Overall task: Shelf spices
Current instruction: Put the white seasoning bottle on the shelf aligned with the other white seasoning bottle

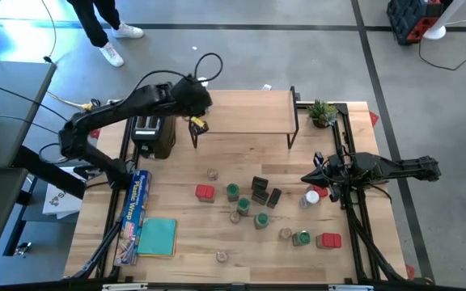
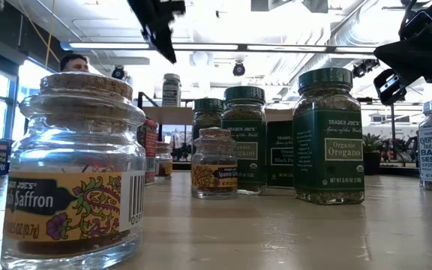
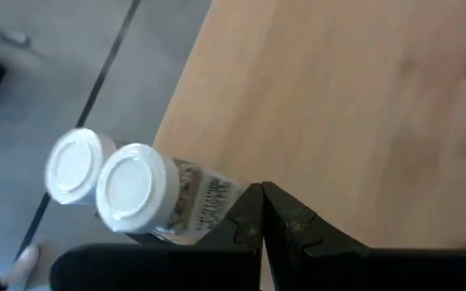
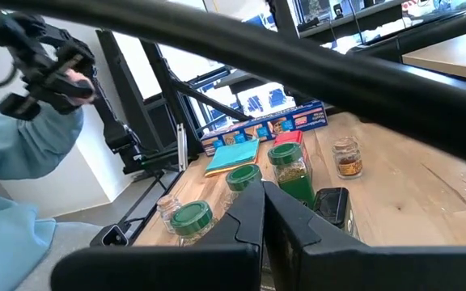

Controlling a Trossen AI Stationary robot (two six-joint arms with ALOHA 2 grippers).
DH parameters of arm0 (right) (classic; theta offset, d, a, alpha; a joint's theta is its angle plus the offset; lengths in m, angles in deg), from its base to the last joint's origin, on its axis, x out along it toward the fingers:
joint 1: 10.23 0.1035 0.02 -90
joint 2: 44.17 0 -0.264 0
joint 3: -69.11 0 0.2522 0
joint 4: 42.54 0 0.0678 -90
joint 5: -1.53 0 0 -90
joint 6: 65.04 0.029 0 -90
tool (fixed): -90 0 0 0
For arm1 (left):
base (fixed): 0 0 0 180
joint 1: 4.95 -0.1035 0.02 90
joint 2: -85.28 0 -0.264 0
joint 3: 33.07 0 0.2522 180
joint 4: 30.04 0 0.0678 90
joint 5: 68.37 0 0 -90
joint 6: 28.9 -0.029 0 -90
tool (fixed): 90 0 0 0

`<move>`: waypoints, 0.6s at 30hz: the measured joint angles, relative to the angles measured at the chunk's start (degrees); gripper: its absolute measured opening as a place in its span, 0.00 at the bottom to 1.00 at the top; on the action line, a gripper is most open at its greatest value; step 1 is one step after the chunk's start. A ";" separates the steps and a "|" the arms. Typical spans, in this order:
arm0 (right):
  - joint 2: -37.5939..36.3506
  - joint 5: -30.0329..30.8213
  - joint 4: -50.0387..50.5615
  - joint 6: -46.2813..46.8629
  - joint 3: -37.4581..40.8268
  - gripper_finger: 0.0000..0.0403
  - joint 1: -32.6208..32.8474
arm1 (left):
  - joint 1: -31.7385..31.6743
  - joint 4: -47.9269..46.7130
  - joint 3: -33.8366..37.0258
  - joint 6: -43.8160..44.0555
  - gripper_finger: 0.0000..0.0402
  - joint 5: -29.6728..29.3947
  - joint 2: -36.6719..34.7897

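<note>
Overhead layout, left to right. At the left edge lie the plastic wrap box point(image 1: 134, 212) and the teal cloth point(image 1: 157, 237), neither mine to shelve. Behind them stands the toaster point(image 1: 154, 134). My left pincer point(image 1: 194, 124) hangs above the left end of the shelf point(image 1: 249, 111), fingers pressed together and holding nothing. In the left wrist view, two white-lidded jars point(image 3: 136, 190) show just beside those fingers, at the shelf's edge. The spices point(image 1: 243, 202) are mostly scattered on the table in front of the shelf: a red tin point(image 1: 205, 192), green-lidded jars, black boxes point(image 1: 260, 189) and small clear jars point(image 1: 212, 174). My right pincer point(image 1: 318, 179) is likewise closed and empty, hovering at the right of that scatter above a white-lidded jar point(image 1: 311, 197); another red tin point(image 1: 328, 240) sits nearer the front.

Hazards, as I judge them: the two jars stand close to the shelf's rim, so a careless sweep of my left fingers could knock them off. On the right, the jars stand close together; descending with closed fingers would topple one rather than grasp it.
</note>
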 joint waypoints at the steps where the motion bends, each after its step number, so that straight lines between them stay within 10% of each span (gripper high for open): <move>1: 0.00 0.02 0.00 -0.02 0.00 0.00 0.00 | 1.12 -0.34 0.00 0.71 0.00 0.20 -1.34; 18: 0.00 0.00 0.02 0.00 0.00 0.00 0.00 | 35.30 24.02 40.62 30.10 0.00 -10.27 -31.00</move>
